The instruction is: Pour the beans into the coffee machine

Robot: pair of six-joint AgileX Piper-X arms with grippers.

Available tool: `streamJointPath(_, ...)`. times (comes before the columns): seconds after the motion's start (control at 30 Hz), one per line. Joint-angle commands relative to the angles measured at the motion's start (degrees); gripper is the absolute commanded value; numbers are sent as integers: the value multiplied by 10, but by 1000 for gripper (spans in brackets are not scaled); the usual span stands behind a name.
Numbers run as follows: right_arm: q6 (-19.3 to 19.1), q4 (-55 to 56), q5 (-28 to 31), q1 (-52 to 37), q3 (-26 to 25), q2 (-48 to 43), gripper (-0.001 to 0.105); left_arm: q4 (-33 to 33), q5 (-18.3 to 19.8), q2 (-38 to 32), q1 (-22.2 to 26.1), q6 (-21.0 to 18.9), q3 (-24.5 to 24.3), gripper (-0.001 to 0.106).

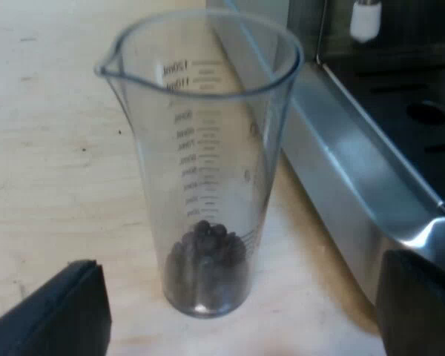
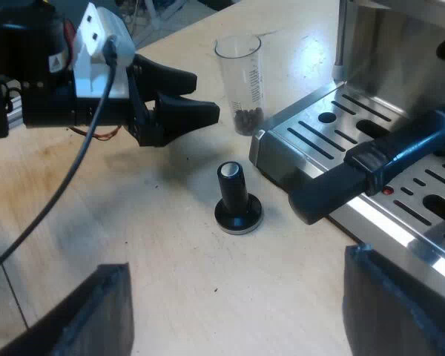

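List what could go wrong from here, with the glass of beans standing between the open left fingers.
1. The glass is tall, narrow and unsupported on the table; if the left fingers close unevenly it may tip and spill the beans.
2. It stands close beside the drip tray, so the finger on that side could catch the metal edge.
3. The tamper stands nearby; a low swing might knock it.

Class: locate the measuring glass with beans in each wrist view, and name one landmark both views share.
Left wrist view: the measuring glass stands upright on the table, beside the metal drip tray.
Right wrist view: it stands at that tray's corner, beyond the black-knobbed tamper.
Shared landmark: the drip tray's metal edge.
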Motion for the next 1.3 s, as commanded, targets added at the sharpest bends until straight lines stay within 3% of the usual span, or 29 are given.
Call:
streamJointPath(0.03,-8,-9,-3,1,-5,-2,62,-63,-2,25,-3,-1,-3,89)
streamJointPath(0.6,-8,-9,-3,1,-5,-2,62,-74,-3,93,-3,-1,-68,89)
streamJointPath(0.77,-8,-9,-3,1,-5,-2,62,-55,-26,96,-3,-1,-83,89)
streamJointPath(1.3,-8,-9,-3,1,-5,-2,62,-56,-24,136,-3,-3,-129,89)
